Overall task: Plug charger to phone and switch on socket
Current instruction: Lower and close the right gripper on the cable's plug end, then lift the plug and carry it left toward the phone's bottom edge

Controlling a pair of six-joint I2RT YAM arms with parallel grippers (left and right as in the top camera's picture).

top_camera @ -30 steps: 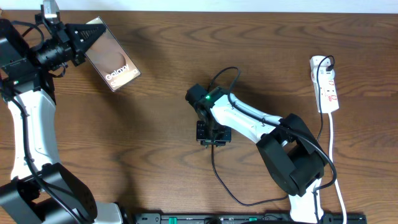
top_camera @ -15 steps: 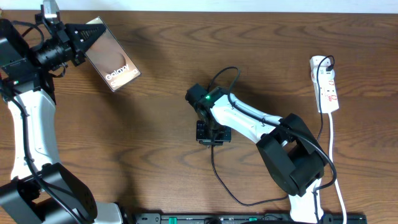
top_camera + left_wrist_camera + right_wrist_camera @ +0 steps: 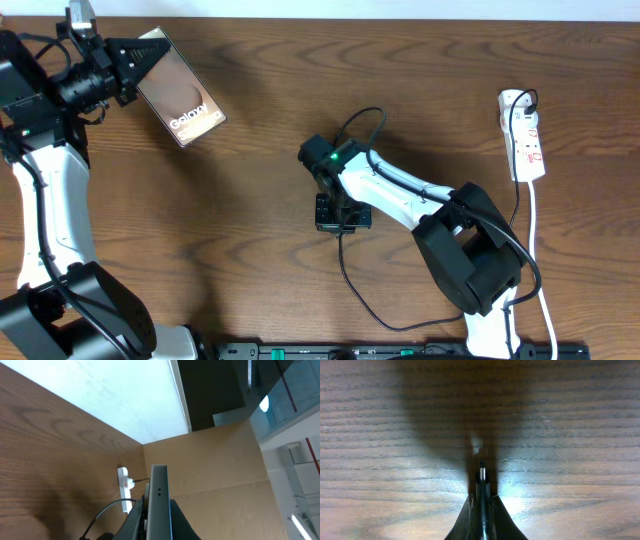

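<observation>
The phone [image 3: 180,95] is held tilted above the table at the far left. My left gripper [image 3: 128,65] is shut on its far end. In the left wrist view the phone [image 3: 159,500] shows edge-on between the fingers. My right gripper [image 3: 338,222] is at the table's middle, shut on the charger plug, with the black cable [image 3: 350,285] looping toward the front edge. In the right wrist view the plug tip [image 3: 482,477] sticks out from the closed fingers, just above the wood. The white socket [image 3: 524,135] lies at the far right and is also seen in the left wrist view [image 3: 124,482].
The socket's white cord [image 3: 540,260] runs down the right side to the front edge. A black rail [image 3: 380,350] lies along the front edge. My right arm's base stands at the front right.
</observation>
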